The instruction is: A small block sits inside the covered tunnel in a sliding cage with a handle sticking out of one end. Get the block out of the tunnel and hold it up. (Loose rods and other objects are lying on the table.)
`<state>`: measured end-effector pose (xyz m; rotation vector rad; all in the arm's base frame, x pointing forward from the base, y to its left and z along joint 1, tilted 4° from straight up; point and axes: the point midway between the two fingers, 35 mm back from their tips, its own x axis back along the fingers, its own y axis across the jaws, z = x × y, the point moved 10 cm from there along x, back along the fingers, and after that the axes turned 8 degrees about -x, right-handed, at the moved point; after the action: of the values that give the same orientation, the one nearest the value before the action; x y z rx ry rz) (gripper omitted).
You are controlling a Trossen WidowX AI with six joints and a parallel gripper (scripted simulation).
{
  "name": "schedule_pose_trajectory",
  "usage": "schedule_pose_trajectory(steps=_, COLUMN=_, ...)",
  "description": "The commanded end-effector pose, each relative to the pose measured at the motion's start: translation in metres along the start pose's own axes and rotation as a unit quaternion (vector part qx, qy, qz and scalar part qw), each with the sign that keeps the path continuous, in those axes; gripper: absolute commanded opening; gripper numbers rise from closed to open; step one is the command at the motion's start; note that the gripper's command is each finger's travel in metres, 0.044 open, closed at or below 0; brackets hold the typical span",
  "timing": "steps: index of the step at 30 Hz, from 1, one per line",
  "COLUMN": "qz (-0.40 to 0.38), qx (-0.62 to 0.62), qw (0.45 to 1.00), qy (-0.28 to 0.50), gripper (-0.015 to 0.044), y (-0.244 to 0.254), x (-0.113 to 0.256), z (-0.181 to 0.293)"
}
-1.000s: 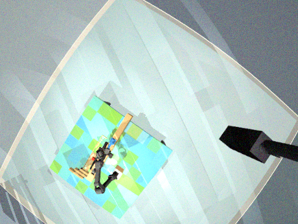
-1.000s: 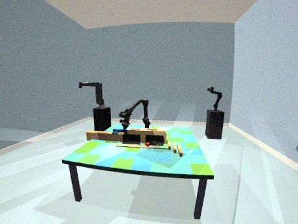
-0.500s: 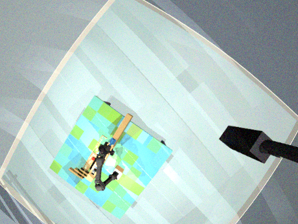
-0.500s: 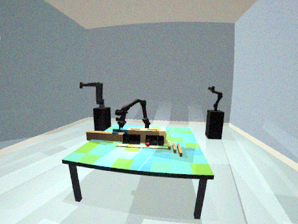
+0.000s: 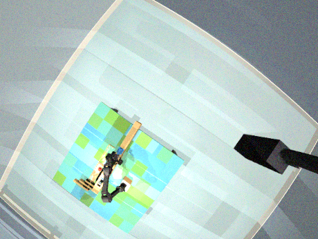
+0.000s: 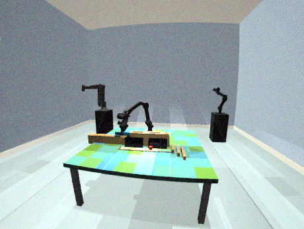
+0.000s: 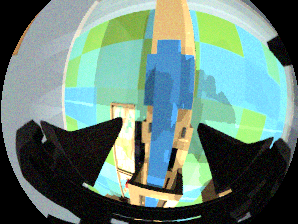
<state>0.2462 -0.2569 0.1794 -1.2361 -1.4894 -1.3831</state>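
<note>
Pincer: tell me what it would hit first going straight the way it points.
Most likely the blue piece, which lies ahead between the open pincer's fingers, though depth is hard to judge from these views.

Arm and Glare Obscured Parts of the Tabletop Scene

The black arm (image 5: 106, 179) (image 6: 135, 107) covered part of the wooden tunnel (image 5: 94, 188) (image 6: 150, 135) (image 7: 185, 131) from above. From the side, the dark openings in the tunnel's wall gave no clear look inside. Seen from the wrist, the far end of the long wooden beam (image 7: 171, 15) ran out of frame, and the red piece (image 7: 128, 184) was too small to make out. Overhead, a black post (image 5: 301, 159) was cut off at the right edge.
</note>
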Motion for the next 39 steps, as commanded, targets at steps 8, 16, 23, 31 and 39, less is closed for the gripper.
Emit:
schedule_pose_trajectory(steps=8, qz=-0.001, qx=0.002, qw=1.000, qy=0.002, gripper=0.0440, y=-0.004, x=-0.018, z=0.004)
schedule_pose_trajectory(steps=16, qz=0.000, qx=0.002, qw=1.000, qy=0.001, gripper=0.0309, y=-0.004, x=-0.017, z=0.003)
schedule_pose_trajectory(steps=23, qz=0.000, qx=0.002, qw=1.000, qy=0.001, gripper=0.0125, y=-0.004, x=-0.017, z=0.003)
schedule_pose_trajectory(steps=31, qz=0.000, qx=0.002, qw=1.000, qy=0.001, gripper=0.0000, y=-0.004, x=-0.017, z=0.005)
schedule_pose_trajectory(steps=39, qz=0.000, qx=0.002, qw=1.000, qy=0.002, gripper=0.0000, y=-0.005, x=-0.015, z=0.026)
